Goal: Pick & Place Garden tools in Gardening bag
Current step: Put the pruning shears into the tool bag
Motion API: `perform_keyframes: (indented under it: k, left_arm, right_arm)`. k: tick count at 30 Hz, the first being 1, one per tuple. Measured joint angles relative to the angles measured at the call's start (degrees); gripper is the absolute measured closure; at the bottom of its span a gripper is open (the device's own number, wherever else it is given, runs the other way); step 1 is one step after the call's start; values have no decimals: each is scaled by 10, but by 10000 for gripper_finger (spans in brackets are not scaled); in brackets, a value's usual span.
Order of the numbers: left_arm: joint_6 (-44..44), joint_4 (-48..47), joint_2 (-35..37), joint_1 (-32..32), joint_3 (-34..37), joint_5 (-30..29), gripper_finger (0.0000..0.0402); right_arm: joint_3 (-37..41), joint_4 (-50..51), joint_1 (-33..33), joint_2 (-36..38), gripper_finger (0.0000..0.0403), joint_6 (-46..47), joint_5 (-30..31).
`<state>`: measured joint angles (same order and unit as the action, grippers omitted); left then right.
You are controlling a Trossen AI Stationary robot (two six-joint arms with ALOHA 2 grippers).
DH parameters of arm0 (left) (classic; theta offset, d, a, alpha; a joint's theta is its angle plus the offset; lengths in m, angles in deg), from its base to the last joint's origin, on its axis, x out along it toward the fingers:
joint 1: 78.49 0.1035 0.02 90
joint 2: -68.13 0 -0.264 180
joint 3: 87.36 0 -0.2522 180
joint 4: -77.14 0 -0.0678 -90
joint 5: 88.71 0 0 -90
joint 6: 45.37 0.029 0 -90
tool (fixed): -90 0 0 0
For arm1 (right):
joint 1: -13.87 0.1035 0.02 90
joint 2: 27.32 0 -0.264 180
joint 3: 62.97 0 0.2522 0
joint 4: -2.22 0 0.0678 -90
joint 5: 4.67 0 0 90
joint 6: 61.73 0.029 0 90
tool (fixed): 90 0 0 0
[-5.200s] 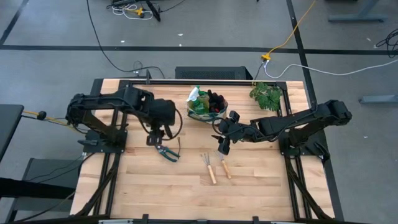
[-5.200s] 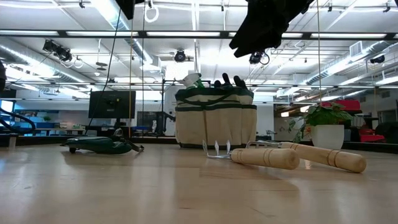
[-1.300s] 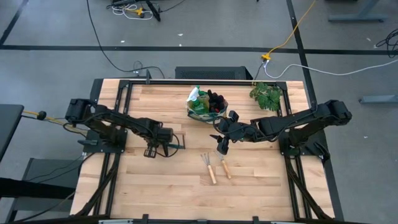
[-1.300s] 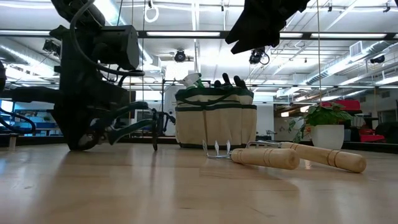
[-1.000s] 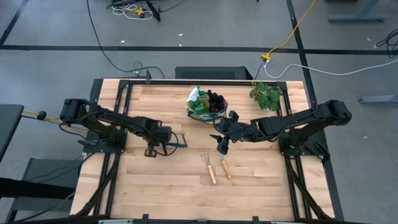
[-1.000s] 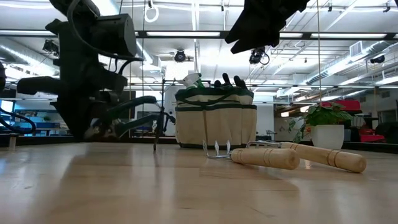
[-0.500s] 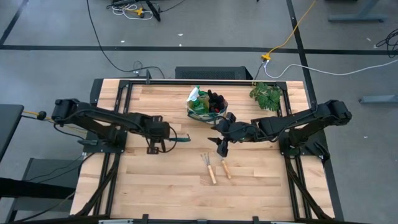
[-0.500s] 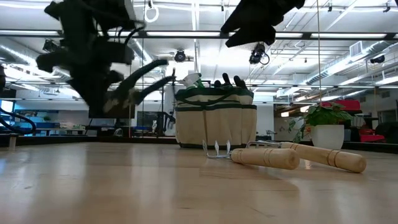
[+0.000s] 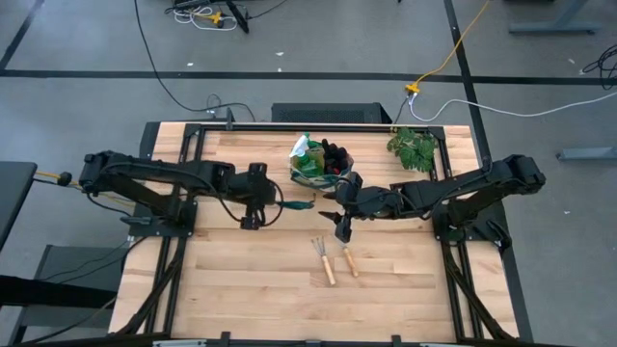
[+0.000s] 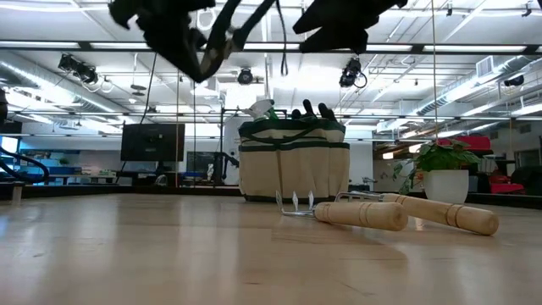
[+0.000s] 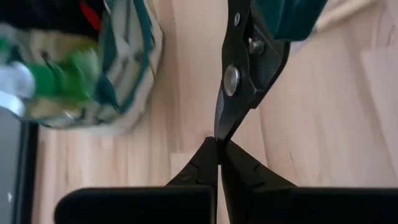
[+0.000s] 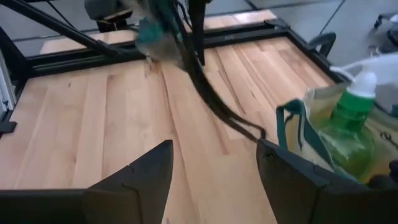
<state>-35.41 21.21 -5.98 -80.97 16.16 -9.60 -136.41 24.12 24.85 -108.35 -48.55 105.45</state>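
Pinched tight in the left gripper (image 9: 267, 205), the pruning shears (image 9: 295, 205) hung clear of the table (image 9: 241, 280), their handles reaching toward the gardening bag (image 9: 321, 170) just beyond, presumably so they could go in over its rim. That bag sat at the back of the table, with the spray bottle (image 9: 303, 147) and gloves (image 9: 333, 152) poking out. Nearby the right gripper (image 9: 339, 225) hovered with fingers spread and nothing between them, above the two mini rakes (image 9: 334, 258) lying side by side, likely to take the shears' handles next.

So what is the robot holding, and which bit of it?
The left gripper holds the pruning shears by the blade end. The right gripper holds nothing.
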Motion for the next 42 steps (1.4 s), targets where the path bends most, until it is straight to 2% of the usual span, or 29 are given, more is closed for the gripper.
perform_keyframes:
  k: [7,16,34,42]
  left_arm:
    - [13,4,0,0,-34,2,395]
    - [14,18,0,0,-38,2,395]
    - [44,76,0,0,-39,-4,395]
    - [48,86,0,1,-39,-15,395]
  right_arm:
    - [0,-73,0,0,169,-64,2]
    - [0,-182,0,0,169,-128,19]
    - [0,-221,0,-8,169,-141,-2]
    - [0,-314,0,-51,169,-173,-2]
